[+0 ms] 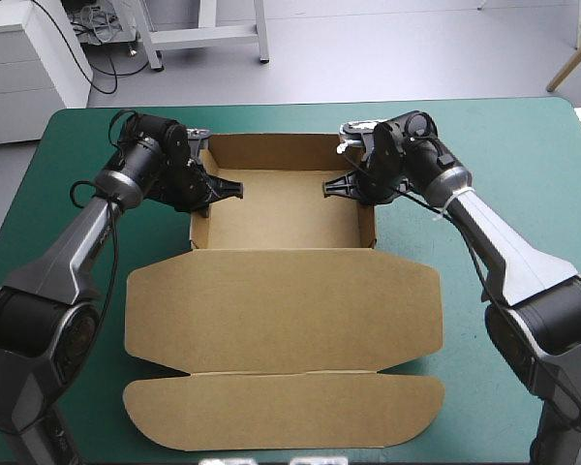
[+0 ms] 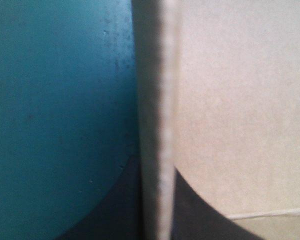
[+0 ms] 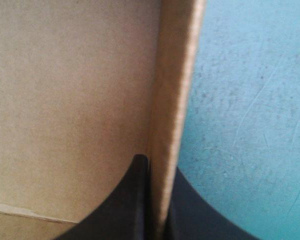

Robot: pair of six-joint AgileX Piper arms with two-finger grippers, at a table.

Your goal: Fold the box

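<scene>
A: High view. The box [image 1: 281, 218] sits mid-table on the teal-green cover [image 1: 504, 145], with the open tray at the far side and the lid [image 1: 281, 310] flat toward the near edge. Risk as I see it: the arms pull unevenly, so the tray skews or a tuck lets go.
B: Agreed. Left gripper [image 1: 220, 189] and right gripper [image 1: 347, 186] each look nipped onto one side of the tray.
A: Left wrist view. The left wall [image 2: 155, 75] runs straight out between the fingers. If that grip slips, the wall could spring outward.
B: Fingers all but together, clamped on that wall.
A: Right wrist view. Risk here is too hard a squeeze creasing the right wall [image 3: 175, 75].
B: Clamped on it too, one finger inside the tray and one outside.
</scene>
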